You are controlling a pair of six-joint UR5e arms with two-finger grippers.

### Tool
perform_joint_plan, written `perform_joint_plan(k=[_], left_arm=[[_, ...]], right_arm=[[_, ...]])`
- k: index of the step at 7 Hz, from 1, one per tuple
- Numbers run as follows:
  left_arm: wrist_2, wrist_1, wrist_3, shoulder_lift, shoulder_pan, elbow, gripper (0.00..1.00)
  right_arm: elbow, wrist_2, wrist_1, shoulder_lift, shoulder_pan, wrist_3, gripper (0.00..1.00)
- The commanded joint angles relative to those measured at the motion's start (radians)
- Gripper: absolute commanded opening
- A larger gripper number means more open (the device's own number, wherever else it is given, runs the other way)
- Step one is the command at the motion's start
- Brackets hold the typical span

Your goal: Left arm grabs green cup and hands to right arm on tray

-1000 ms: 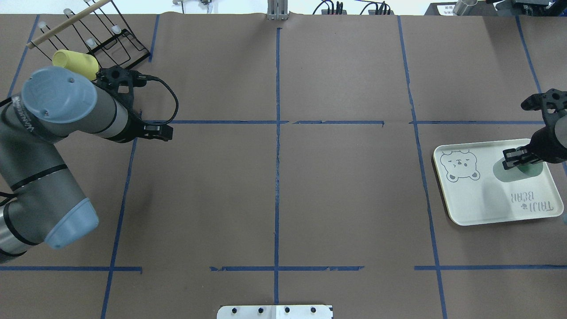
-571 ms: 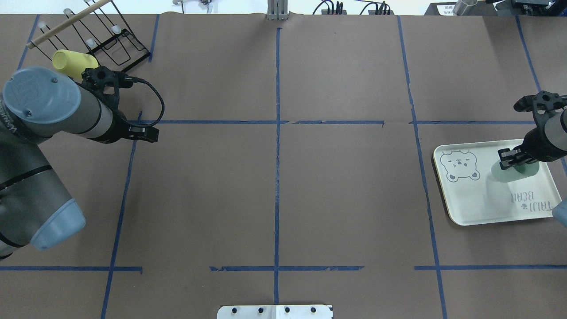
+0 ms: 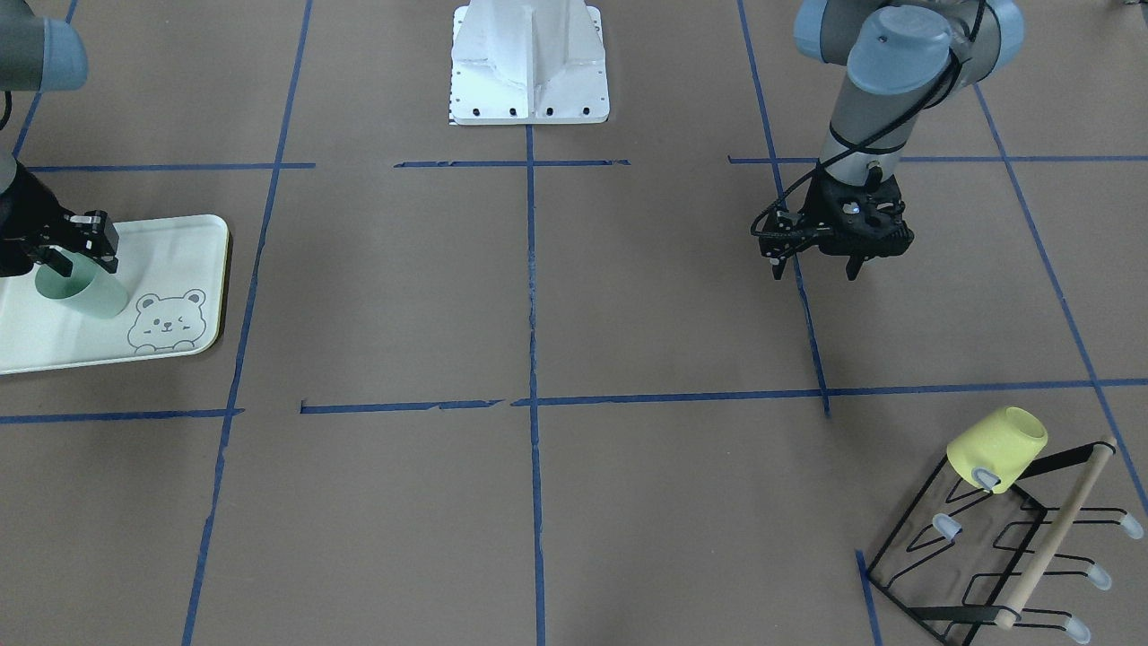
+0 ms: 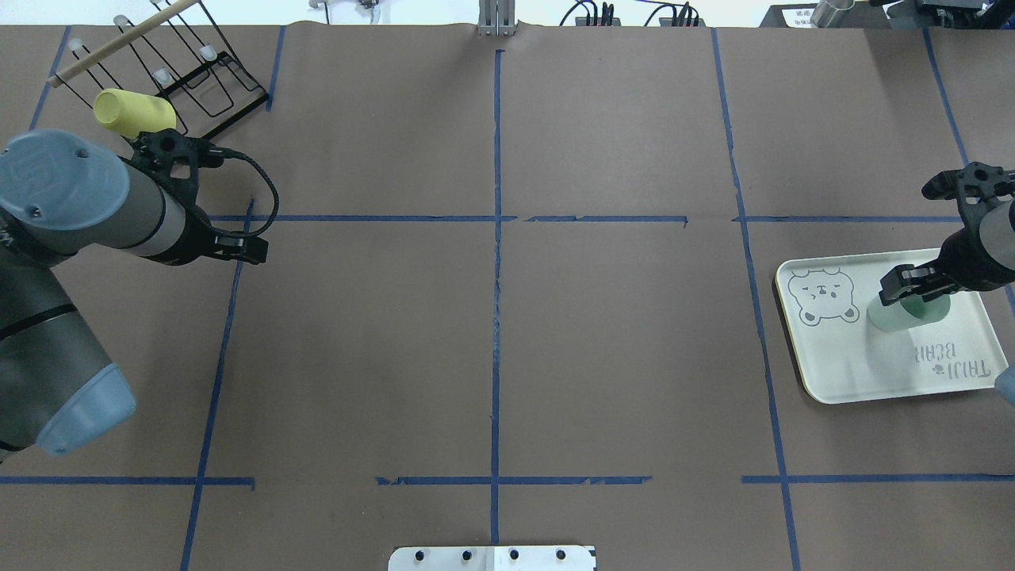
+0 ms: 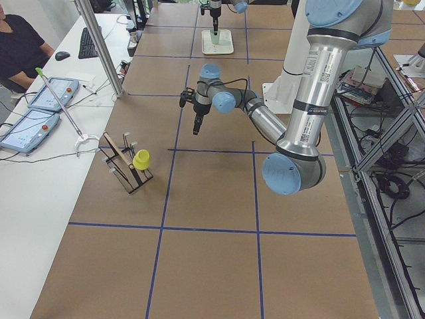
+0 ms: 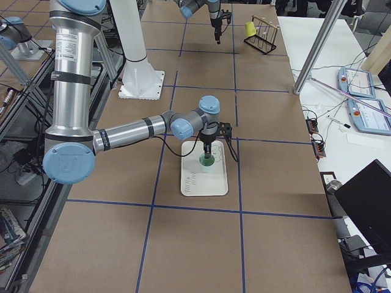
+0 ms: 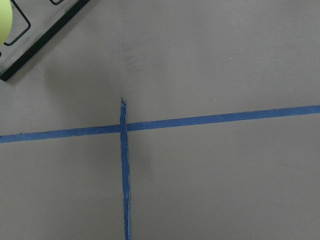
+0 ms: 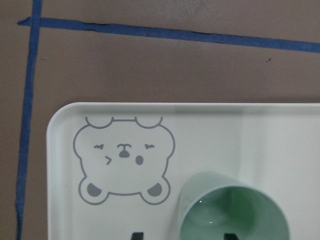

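My right gripper (image 4: 912, 289) is opening at the rim of the pale green cup (image 4: 904, 313), which leans over the cream tray (image 4: 840, 357) beside the bear drawing. I cannot tell whether the cup's base touches the tray. The cup (image 3: 85, 292), tray (image 3: 170, 242) and right gripper (image 3: 81, 256) also show in the front view. The right wrist view looks into the cup (image 8: 235, 210) over the tray (image 8: 210, 130). My left gripper (image 3: 818, 269) is open and empty, hanging above the bare table far from the tray, on the overhead view's left (image 4: 238, 250).
A yellow cup (image 4: 133, 111) hangs on a black wire rack (image 4: 198, 71) at the far left corner, just behind my left wrist. It also shows in the front view (image 3: 997, 449). Blue tape lines cross the brown table. The white robot base (image 3: 529, 63) stands at the middle of the near edge.
My right gripper has started to open, letting go of the green cup over the tray. My left arm has drawn back to the left, still empty.
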Motion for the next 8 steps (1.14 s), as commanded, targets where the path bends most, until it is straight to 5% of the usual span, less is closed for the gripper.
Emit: perform_joint_plan(k=[1,3,5,8], left_arm=[[-0.085,-0.002,0.142,0.104,-0.078,-0.043,1.00],[-0.334,0.009,0.439,0.198,-0.312,-0.043,1.00],[-0.522,0.097,0.782,0.265,-0.566,-0.031,1.00],[-0.543,0.315,1.211,0.275,-0.851,0.111,1.00]], right_arm=[[0.110,0.050,-0.003,-0.071,0.108,-0.032,1.00],[0.053,0.190,-0.015,-0.119,0.309,-0.276,1.00],[0.025,0.196,-0.049,-0.162,0.406,-0.413,1.00],[0.022,0.198,-0.322,-0.160,0.511,-0.773,1.00]])
